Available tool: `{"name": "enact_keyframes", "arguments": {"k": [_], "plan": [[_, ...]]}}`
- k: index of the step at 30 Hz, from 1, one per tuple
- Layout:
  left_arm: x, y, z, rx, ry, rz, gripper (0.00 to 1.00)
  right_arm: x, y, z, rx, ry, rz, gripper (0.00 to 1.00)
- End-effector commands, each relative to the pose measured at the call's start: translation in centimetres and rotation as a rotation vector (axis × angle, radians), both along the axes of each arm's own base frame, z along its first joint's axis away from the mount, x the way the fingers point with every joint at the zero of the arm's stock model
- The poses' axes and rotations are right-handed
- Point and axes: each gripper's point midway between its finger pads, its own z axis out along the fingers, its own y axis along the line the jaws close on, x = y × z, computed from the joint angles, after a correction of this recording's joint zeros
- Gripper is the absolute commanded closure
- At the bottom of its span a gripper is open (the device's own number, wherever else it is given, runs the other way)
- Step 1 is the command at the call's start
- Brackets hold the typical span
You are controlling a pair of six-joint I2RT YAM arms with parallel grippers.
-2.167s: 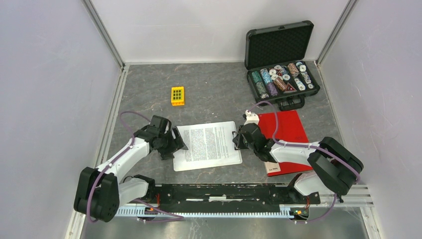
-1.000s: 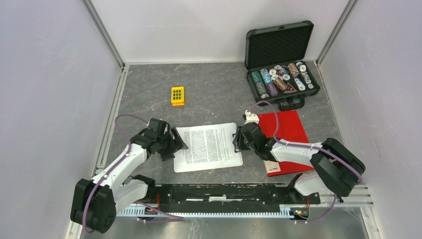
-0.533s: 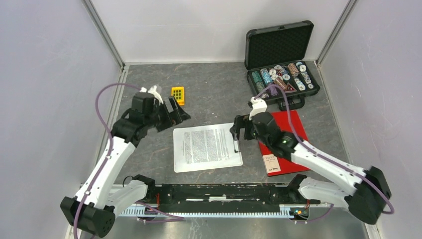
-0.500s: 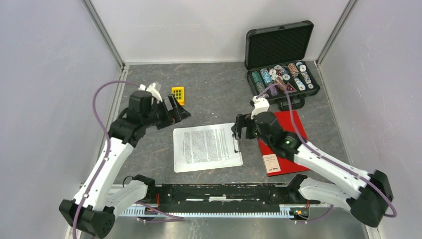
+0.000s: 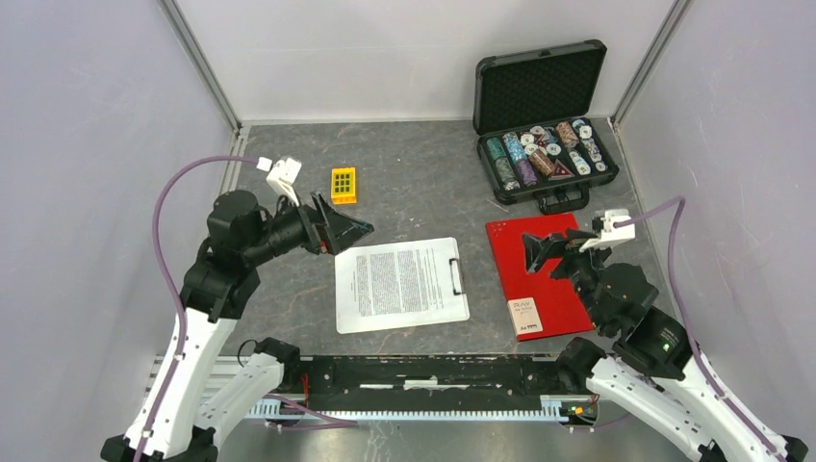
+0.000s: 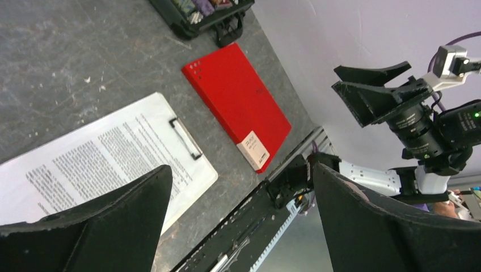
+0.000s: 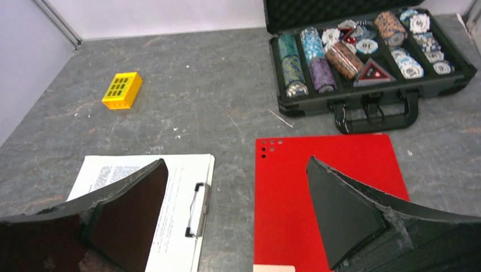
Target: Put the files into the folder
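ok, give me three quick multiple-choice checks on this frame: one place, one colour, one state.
1. Where does the folder lie?
A) on the table beside the clipboard, on its clip side
B) on top of the clipboard
C) under the clipboard

2. What colour is the small block?
A) blue
B) yellow
C) green

3. What state is the folder in?
A) closed, lying flat
B) open, inside showing
C) standing upright

Answers:
1 A: bare table shows between it and the clip.
2 B: plainly yellow in the top and right wrist views.
3 A: only its red cover shows.
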Motion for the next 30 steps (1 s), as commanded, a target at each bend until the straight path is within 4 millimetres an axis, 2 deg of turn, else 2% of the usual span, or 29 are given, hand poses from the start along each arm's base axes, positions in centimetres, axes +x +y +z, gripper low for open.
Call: {"name": "enact_keyframes", "arguments": {"k": [1, 6, 11, 15, 19, 24, 30], "plan": [[-0.8, 0.3, -1.6, 0.003, -0.078, -0.008, 0.0, -0.8, -1.2, -3.9, -0.022, 0.063, -0.031, 0.02], [0.1, 3.2, -5.8, 0.085, -0.108, 0.17, 0.0, -1.4, -2.0, -6.3, 0.023, 0.068, -0.061, 0.02], [-0.4, 4.3, -9.0, 0.139, -0.062, 0.208, 0.0, -1.9, -2.0, -5.6, 0.035, 0.021, -0.02, 0.02], [-0.8, 4.9, -7.2, 0.128, -0.147, 0.231, 0.0, -2.1, -1.1, -4.5, -0.006, -0.013, 0.052, 0.02], [-1.1, 5.4, -6.7, 0.126, -0.187, 0.25, 0.0, -2.1, -0.9, -4.0, -0.026, -0.015, 0.066, 0.02], [-1.4, 5.8, -6.7, 0.137, -0.193, 0.265, 0.0, -1.7, -1.8, -4.6, -0.05, 0.016, 0.007, 0.02], [-1.5, 5.9, -6.5, 0.14, -0.216, 0.27, 0.0, -1.5, -1.7, -5.2, -0.05, 0.026, 0.001, 0.02]]}}
